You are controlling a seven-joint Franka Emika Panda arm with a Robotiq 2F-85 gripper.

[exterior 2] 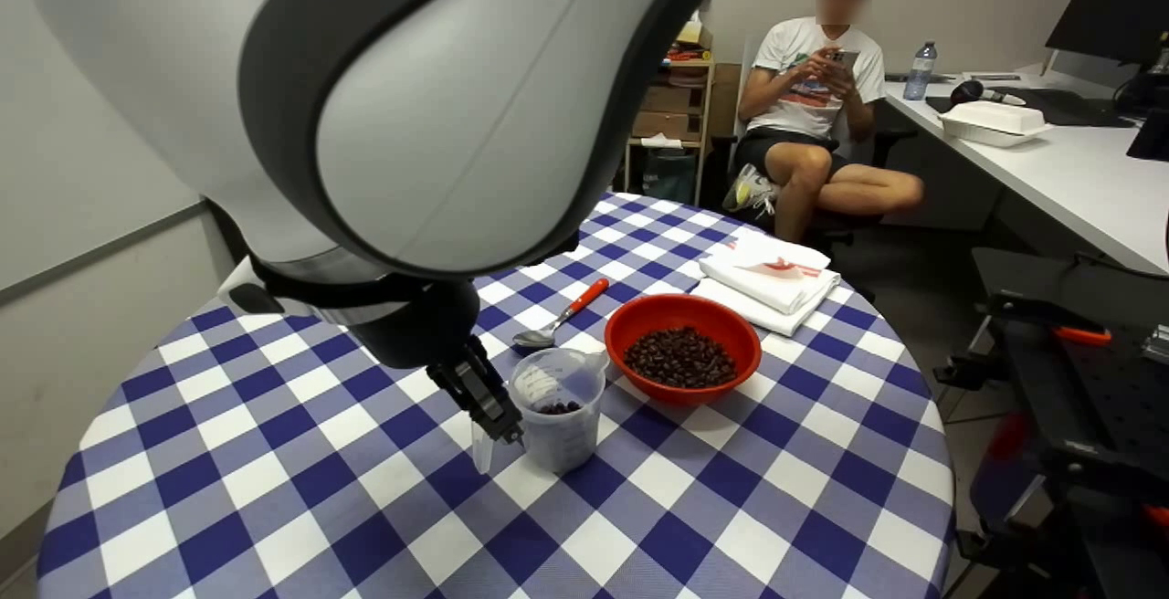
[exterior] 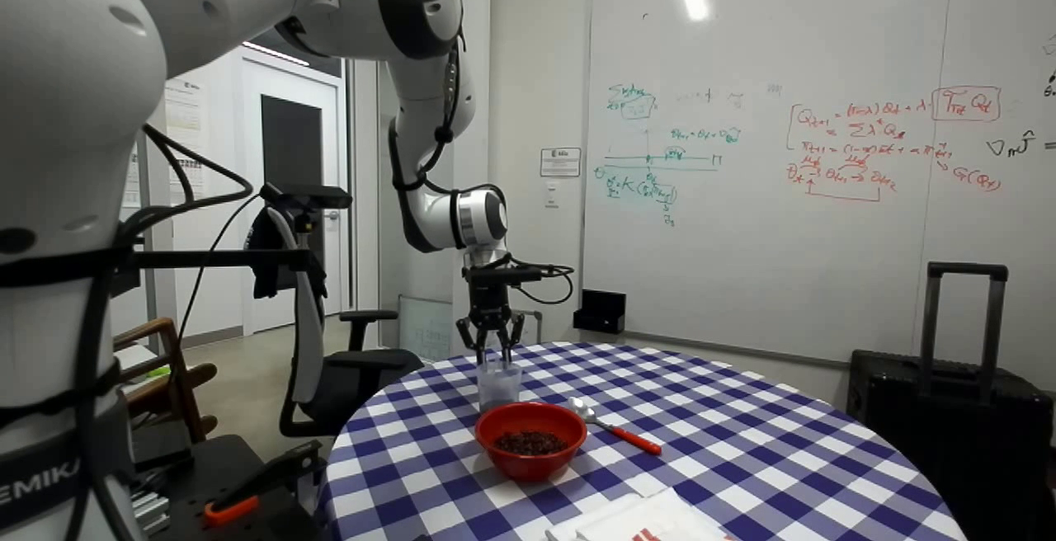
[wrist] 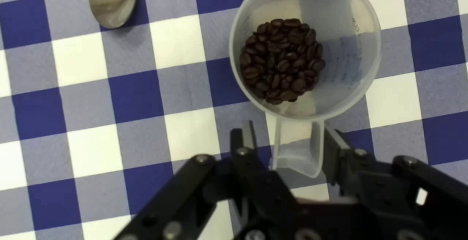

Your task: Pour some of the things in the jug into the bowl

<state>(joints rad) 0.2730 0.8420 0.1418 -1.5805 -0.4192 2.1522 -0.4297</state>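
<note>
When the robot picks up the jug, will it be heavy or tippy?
Probably light: the jug looks plastic, with beans only near the bottom. It might tip if gripped by its handle, which sticks out sideways. The loose beans could slide around.

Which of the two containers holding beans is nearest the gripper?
The clear jug: in the wrist view its handle shows between the jaws of the open gripper, while the red bowl stands farther off, beyond the jug.

The jug [wrist: 345,68] is made, by its look, of smooth translucent plastic, the bowl [exterior: 530,465] of glossy plastic. Polished metal is seen on the spoon [exterior 2: 563,318]. The worktop [exterior: 701,425] is covered to its edge by matt cloth [exterior 2: 384,489].
</note>
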